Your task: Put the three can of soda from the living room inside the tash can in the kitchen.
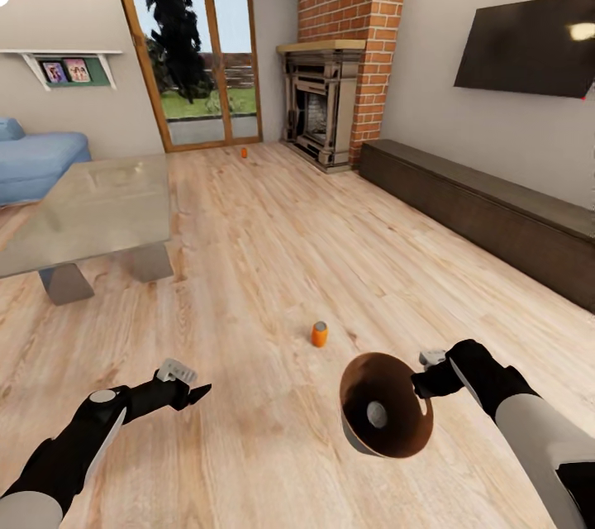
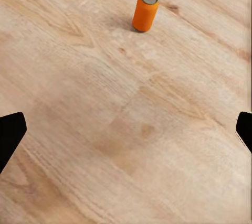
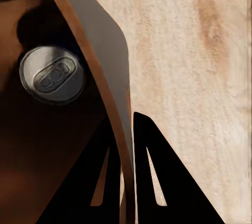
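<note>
Left gripper (image 1: pixel 201 391): held low over the floor (image 1: pixel 273 231), fingers (image 2: pixel 10 132) spread wide and empty; a knock rather than a grasp is risked if the near can is approached off-centre.
Near orange can (image 1: pixel 319 334): stood upright on the floor, ahead of and between the two arms; it could be tipped and set rolling by a glancing finger.
Bin (image 1: pixel 387 417): carried tilted by the right gripper (image 1: pixel 423 384), mouth turned towards the camera; one can (image 3: pixel 52 74) is seen standing inside and could slide out if the tilt is increased.
Right fingers (image 3: pixel 149 182): clenched on the bin's rim, one on each side of the wall; a thin pinch, so slipping is judged possible.
Far orange can (image 1: pixel 243 152): stood by the glass doors (image 1: pixel 194 50), well apart from the robot.
</note>
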Robot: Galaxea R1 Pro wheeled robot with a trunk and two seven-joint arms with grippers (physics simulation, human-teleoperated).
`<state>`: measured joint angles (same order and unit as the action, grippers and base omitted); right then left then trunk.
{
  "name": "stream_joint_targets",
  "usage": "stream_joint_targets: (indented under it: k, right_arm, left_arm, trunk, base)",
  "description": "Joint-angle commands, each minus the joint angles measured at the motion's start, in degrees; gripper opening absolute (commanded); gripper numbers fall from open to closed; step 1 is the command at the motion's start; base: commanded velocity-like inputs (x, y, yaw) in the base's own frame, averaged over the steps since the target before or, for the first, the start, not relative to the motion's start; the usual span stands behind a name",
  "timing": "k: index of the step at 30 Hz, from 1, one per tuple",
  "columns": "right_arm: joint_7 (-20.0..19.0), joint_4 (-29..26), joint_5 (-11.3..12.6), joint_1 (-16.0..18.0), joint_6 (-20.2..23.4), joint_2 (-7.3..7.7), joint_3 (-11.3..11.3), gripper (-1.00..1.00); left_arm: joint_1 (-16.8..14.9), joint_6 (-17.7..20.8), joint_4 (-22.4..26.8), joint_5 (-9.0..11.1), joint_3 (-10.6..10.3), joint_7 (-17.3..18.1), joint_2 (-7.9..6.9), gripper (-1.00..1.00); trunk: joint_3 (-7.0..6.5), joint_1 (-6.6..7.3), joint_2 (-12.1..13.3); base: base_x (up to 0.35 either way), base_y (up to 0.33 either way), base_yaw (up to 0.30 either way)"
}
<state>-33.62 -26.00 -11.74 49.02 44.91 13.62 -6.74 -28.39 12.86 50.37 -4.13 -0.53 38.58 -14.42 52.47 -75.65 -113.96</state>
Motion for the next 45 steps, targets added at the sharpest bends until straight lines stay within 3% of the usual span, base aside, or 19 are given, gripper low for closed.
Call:
stream_joint_targets:
  k: [1, 12, 45]
  right_arm:
    - [-0.4, 0.0, 1.5, 0.0, 0.4, 0.01, 0.2, -1.00]
    - [-0.4, 0.0, 1.5, 0.0, 0.4, 0.09, 0.2, -1.00]
    - [-0.2, 0.0, 1.5, 0.0, 0.4, -0.03, 0.2, -1.00]
  left_arm:
    - [0.0, 0.0, 0.0, 0.0, 0.0, 0.0, 0.00, 1.00]
    - [0.0, 0.0, 0.0, -0.1, 0.0, 0.0, 0.00, 1.00]
    - [0.0, 0.0, -0.1, -0.2, -0.1, -1.1, 0.07, 1.00]
  trunk:
    - [-0.02, 0.00, 0.0]
    - [-0.57, 0.00, 0.0]
    - [-1.36, 0.00, 0.0]
  base:
    - [0.068, -0.271, -0.030]
    - [0.148, -0.248, -0.159]
    - [0.275, -0.156, -0.065]
